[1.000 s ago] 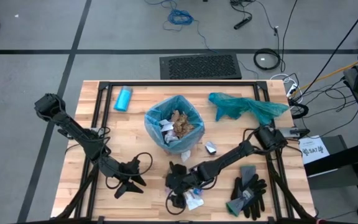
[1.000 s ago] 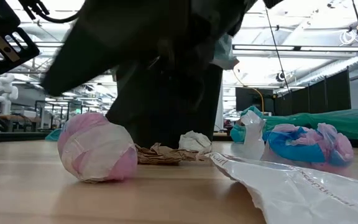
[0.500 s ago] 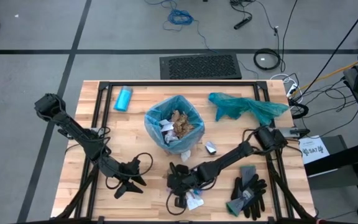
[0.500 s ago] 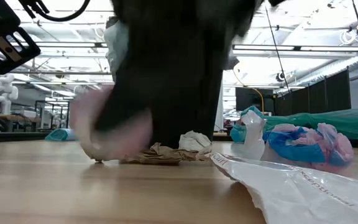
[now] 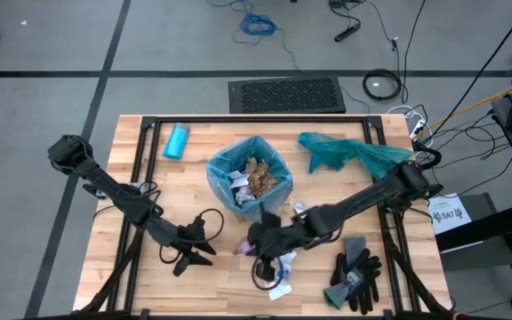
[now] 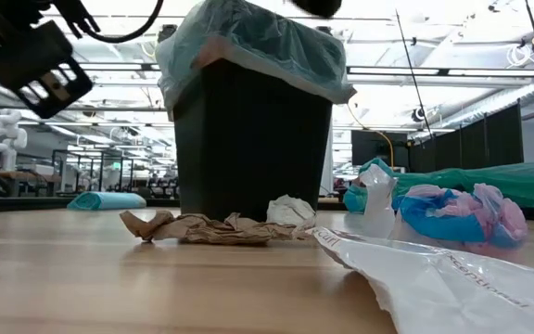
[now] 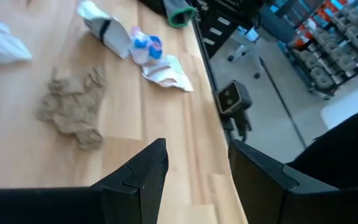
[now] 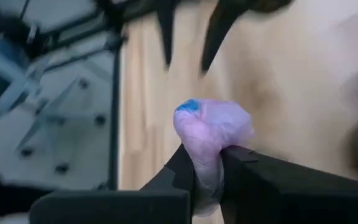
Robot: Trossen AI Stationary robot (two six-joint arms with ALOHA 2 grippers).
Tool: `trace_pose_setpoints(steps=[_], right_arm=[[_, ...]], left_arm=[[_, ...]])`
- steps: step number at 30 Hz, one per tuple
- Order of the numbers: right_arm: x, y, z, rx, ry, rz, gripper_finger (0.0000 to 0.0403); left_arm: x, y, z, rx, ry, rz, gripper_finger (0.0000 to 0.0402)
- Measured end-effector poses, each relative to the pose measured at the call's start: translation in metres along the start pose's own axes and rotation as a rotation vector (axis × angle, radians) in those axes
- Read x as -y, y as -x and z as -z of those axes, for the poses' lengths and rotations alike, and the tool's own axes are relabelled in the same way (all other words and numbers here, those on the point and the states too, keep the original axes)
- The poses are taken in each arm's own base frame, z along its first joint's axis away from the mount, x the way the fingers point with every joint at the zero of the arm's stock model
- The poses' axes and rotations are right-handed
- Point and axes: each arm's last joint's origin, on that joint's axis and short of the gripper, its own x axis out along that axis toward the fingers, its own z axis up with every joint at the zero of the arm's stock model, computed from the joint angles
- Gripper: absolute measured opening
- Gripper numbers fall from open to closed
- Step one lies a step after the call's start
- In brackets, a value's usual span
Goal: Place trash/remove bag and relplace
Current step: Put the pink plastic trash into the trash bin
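From overhead, the tabletop (image 5: 194, 178) was pale butcher-block planks with a black tube frame around it, sitting on grey floor with loose cables and a dark mat past the far edge. A black bin stood near the middle, lined with the bag (image 5: 225, 173), a thin crinkly sky-blue liner folded over the rim, with brown paper wads and white scraps inside. A light-blue roll of plastic bags lay toward the far left corner, a darker teal bag (image 5: 349, 153) was bunched up toward the far right, and black-and-grey gloves (image 5: 356, 277) sat near the front right corner. The left gripper (image 5: 196, 256) was out over the front left part of the tabletop. The right gripper (image 5: 254, 240) was just in front of the bin, over a few wrappers (image 5: 280, 271) near the front edge.

At table height, the wood looked smooth and a bit glossy, with an open workshop and ceiling lights behind. A flat crumpled brown paper (image 6: 207, 227) lay at the foot of the bin, with a white wad beside it and a shiny white wrapper (image 6: 434, 283) nearer the camera.

Left wrist view: jaws spread apart and holding nothing, over bare wood, with a brown paper scrap (image 7: 72, 112) farther off.

Right wrist view: jaws clenched on a soft, puffy pink wad (image 8: 211, 134) with a blue spot, held above the wood.
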Motion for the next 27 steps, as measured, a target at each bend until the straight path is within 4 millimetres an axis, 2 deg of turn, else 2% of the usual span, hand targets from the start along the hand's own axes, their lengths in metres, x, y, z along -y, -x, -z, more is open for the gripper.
trace_pose_setpoints(steps=[4,9,16,21,24,27], right_arm=[[0.004,0.033,-0.023,0.134,-0.007,0.075,0.0026],[0.024,0.053,-0.046,0.236,-0.033,0.156,0.0031],[0.064,0.053,-0.067,0.256,-0.068,0.251,0.0033],[0.098,0.054,-0.077,0.237,-0.170,0.336,0.0036],[0.114,0.055,-0.077,0.175,-0.219,0.347,0.0056],[0.126,0.056,-0.076,0.126,-0.290,0.347,0.0095]], left_arm=[[-0.004,0.000,-0.003,0.010,-0.055,-0.017,0.0173],[-0.008,-0.001,-0.005,0.016,-0.101,-0.036,0.0173],[-0.015,-0.001,-0.010,0.035,-0.117,-0.073,0.0173],[-0.020,-0.001,-0.014,0.049,-0.103,-0.097,0.0173],[-0.023,-0.001,-0.016,0.057,-0.096,-0.111,0.0173],[-0.025,-0.001,-0.017,0.061,-0.093,-0.117,0.0173]])
